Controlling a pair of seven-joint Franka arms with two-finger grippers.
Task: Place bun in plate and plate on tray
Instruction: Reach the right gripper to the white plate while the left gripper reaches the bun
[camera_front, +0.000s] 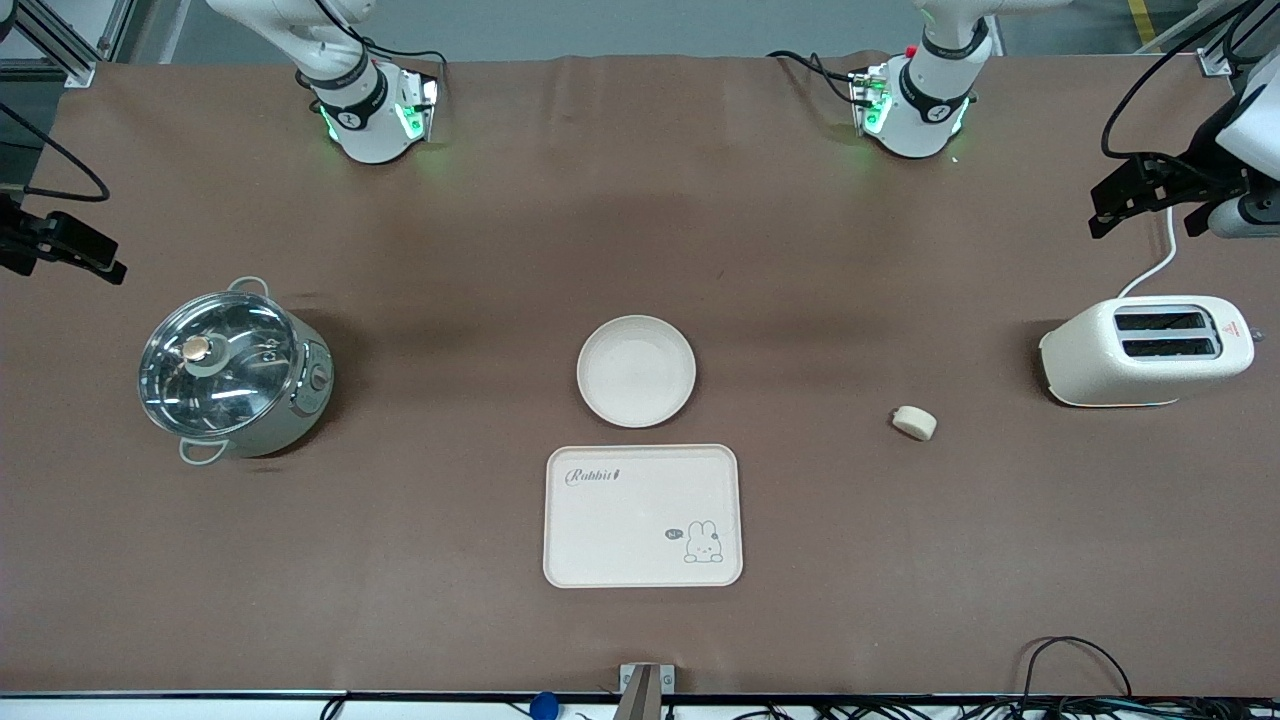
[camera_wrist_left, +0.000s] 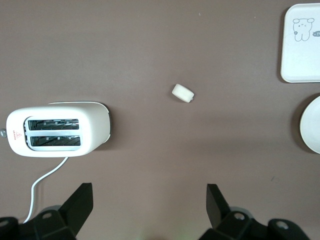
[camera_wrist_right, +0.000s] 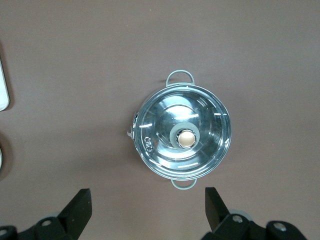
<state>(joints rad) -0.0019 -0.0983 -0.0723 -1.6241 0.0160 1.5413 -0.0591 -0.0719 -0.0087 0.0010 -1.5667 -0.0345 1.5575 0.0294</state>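
The bun (camera_front: 914, 422) lies on its side on the brown table, toward the left arm's end, near the toaster; it also shows in the left wrist view (camera_wrist_left: 183, 93). The empty round plate (camera_front: 636, 370) sits mid-table. The rabbit tray (camera_front: 640, 515) lies just nearer the front camera, empty. The left wrist view shows part of the plate (camera_wrist_left: 312, 125) and of the tray (camera_wrist_left: 300, 50). My left gripper (camera_front: 1150, 190) (camera_wrist_left: 148, 202) is open and empty, high over the table's end near the toaster. My right gripper (camera_front: 60, 245) (camera_wrist_right: 147, 207) is open and empty, high over the other end near the pot.
A white toaster (camera_front: 1150, 350) (camera_wrist_left: 60, 130) with a white cord stands at the left arm's end. A lidded steel pot (camera_front: 232, 372) (camera_wrist_right: 182, 132) stands at the right arm's end. Cables hang at the table's front edge.
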